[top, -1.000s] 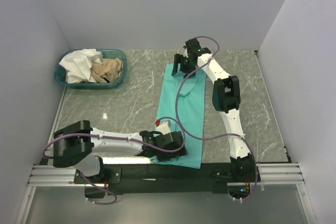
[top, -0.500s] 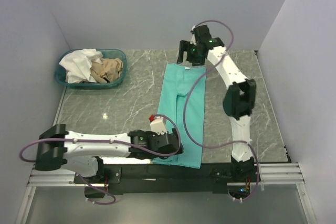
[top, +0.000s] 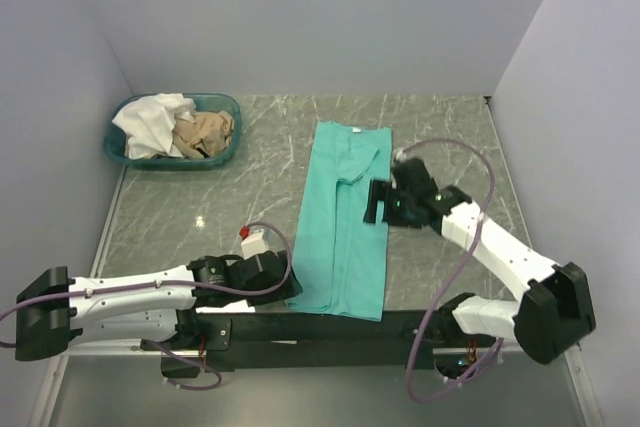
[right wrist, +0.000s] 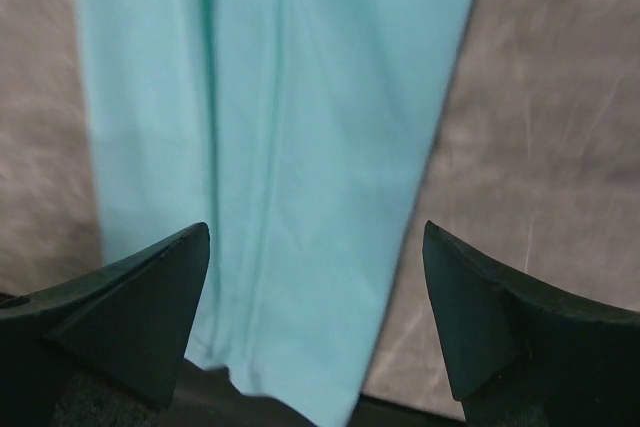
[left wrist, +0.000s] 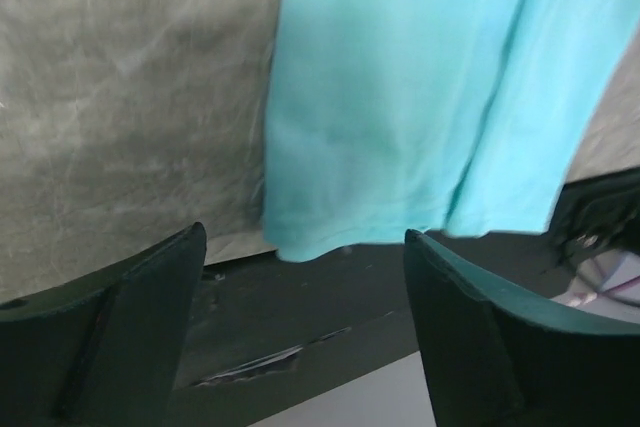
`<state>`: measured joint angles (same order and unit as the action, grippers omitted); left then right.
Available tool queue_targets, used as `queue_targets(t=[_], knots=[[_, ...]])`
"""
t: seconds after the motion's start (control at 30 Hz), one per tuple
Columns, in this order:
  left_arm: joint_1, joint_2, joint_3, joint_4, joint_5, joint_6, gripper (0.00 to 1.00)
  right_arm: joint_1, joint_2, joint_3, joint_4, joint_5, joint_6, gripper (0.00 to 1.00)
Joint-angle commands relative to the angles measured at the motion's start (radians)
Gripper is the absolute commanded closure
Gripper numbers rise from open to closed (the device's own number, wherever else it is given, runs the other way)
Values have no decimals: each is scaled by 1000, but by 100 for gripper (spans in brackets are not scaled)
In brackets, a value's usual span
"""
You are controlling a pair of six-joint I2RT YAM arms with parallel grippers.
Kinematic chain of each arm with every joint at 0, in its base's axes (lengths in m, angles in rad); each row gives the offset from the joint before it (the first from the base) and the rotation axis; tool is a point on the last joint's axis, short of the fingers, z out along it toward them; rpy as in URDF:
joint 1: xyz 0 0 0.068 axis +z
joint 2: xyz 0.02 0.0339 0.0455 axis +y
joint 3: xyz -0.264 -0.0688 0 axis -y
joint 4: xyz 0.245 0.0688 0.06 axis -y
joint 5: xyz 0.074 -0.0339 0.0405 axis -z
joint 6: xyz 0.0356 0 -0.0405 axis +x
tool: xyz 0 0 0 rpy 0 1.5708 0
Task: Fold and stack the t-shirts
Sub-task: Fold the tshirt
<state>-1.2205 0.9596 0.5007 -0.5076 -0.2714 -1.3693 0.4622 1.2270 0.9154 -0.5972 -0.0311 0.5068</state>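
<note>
left gripper (left wrist: 302, 247): at the near left corner of the strip, fingers spread wide with nothing between them. it looks set to take the hem, i judge.
left arm pose: lies low along the table's near edge, elbow out to the left, forearm running right to the hem.
teal-green t-shirt (top: 340, 232): flat on the marble table (top: 220, 207), already doubled lengthwise into a long narrow strip that runs from near edge to far. the hem seems to hang just over the near edge, though the wrist view is too dim to be sure.
why so laid: a strip this shape is ready for cross folds, hem toward neck.
right gripper (top: 378, 203): over the strip's right edge about mid-length, jaws fully apart and empty, cloth showing beneath.
right arm pose: elbow dropped low at near right, forearm reaching forward and left.
teal basket (top: 170, 165): far left corner, well apart from both arms.
white t-shirt (top: 150, 122): crumpled in the basket, unfolded.
tan t-shirt (top: 208, 130): bunched beside it, touching it, waiting its turn.
</note>
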Motion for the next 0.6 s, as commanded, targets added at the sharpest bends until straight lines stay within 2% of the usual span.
queue_targets(t=[0.0,0.03,0.2,0.33,0.57], knots=[[7,17,-37,127,112,32,21,47,-118,-128,30,42,88,7],[7,28,-43,136,123,38,26,53,-174,-154,22,37,90,7],[12,122,-41,167,146,32,37,62,-314,-283,-19,-1,107,9],[15,162,-28,182,176,42,56,84,-397,-305,-64,-29,114,9],[13,185,-39,182,181,19,62,174,-455,-348,-102,-41,157,10]])
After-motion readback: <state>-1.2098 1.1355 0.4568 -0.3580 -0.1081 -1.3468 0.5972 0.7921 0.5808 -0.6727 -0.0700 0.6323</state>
